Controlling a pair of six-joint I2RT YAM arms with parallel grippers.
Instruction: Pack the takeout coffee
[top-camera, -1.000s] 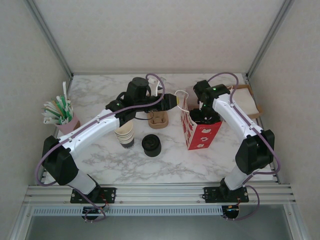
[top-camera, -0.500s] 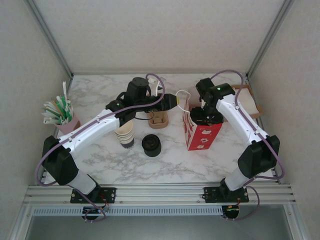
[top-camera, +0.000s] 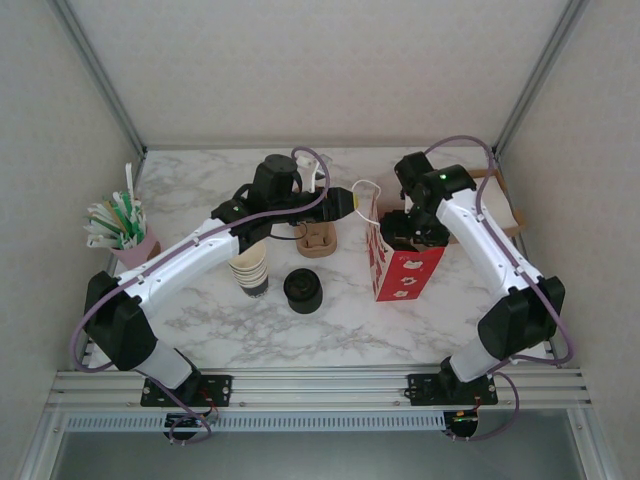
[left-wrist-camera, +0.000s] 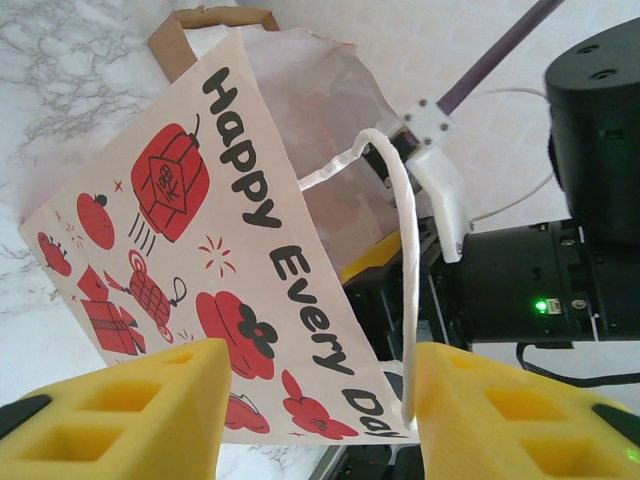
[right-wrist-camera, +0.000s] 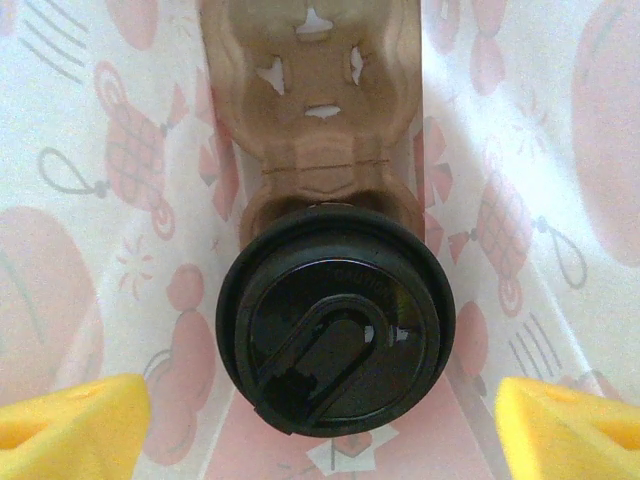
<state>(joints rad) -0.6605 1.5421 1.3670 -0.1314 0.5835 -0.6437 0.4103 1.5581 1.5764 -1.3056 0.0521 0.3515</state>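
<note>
We judge the packing nearly done: the lidded takeout coffee (right-wrist-camera: 335, 345) sits in a cardboard carrier (right-wrist-camera: 315, 130) at the bottom of the paper bag (top-camera: 400, 272). The right gripper (right-wrist-camera: 320, 425) is spread wide above it, clear of the cup, and has only to withdraw. Our left wrist view adds the left gripper (left-wrist-camera: 320, 420), half-open astride the bag's cord handle (left-wrist-camera: 400, 250).

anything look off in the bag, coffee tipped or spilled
Nothing stands out: the takeout coffee sits upright in the brown carrier inside the paper bag, its lid on square, with no spill visible on the bag walls.
</note>
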